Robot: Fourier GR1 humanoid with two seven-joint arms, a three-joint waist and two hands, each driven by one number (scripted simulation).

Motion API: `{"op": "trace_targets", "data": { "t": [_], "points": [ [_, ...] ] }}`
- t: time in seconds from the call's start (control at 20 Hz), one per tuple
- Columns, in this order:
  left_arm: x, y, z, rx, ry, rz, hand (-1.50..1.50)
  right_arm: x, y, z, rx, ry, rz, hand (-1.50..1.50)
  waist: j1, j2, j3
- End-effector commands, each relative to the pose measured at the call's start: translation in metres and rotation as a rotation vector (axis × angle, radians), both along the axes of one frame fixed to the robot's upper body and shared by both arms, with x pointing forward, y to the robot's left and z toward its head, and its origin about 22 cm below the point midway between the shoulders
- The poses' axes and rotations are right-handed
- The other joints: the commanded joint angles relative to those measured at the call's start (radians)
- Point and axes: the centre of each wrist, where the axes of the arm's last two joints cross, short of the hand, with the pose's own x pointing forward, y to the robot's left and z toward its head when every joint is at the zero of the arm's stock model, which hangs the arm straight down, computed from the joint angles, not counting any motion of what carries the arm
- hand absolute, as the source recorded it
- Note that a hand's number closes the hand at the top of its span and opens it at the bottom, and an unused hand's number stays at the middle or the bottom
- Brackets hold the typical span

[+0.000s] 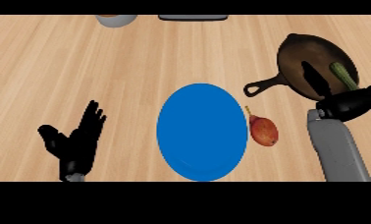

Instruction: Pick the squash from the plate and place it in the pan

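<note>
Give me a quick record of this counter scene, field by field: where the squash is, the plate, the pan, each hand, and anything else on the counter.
squash: green, lying in the pan, at the right hand's fingertips
pan: dark skillet, far right, handle toward the plate
plate: blue, centre, nothing on it
right hand: over the pan's near rim; fingers unclear
left hand: open, resting at lower left
reddish fruit: on the counter beside the plate's right edge
far edge: grey bowl, dark object, both cut off

counter point(87, 61): pale wood, grain seen, matt
plate point(201, 129): blue, smooth, evenly matt
pan point(304, 63): dark, like cast iron, dull sheen
squash point(345, 75): green, ribbed skin
fruit point(264, 130): red-brown, slightly glossy
forearm point(337, 149): grey, smooth
hands point(76, 142): black, matt
</note>
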Motion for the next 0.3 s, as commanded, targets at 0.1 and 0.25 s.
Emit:
{"op": "trace_targets", "data": {
  "t": [0.1,0.25],
  "points": [
    [0.018,0.001,0.012,0.006,0.01,0.003,0.0,-0.01,0.033,-0.019,0.001,-0.01,-0.029,-1.5,0.0,0.0,-0.001],
    [-0.006,0.004,-0.002,0.009,-0.011,0.01,0.0,-0.005,0.041,-0.017,0.014,-0.012,-0.062,-1.5,0.0,-0.001,-0.002]
  ]
}}
